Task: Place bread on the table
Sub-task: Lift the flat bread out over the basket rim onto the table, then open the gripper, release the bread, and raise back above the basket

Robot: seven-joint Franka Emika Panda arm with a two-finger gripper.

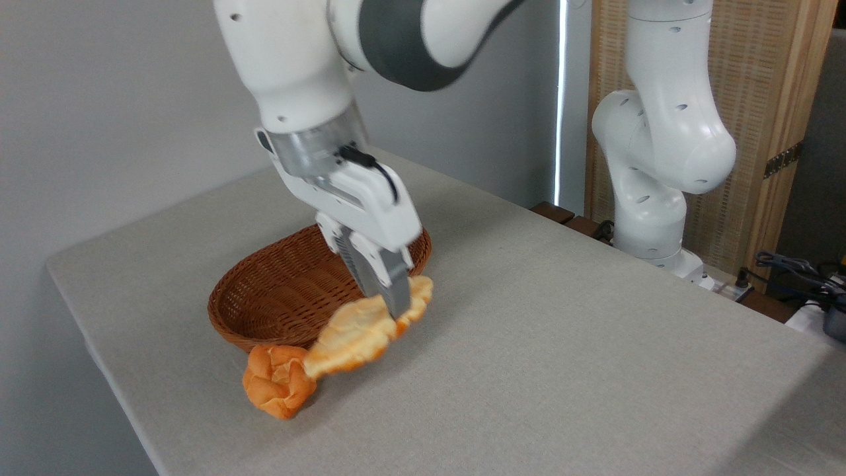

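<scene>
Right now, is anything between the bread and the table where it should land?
Partly. The gripper holds the bread just right of the basket. Its lower left end hangs at the bun; contact is unclear. The table to the right is bare, so setting it down there looks unobstructed.

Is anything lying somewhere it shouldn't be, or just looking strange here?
The basket looks empty. The knotted bun sits outside it on the table, and the gripper holds the flat bread tilted, one end over the bun.
</scene>
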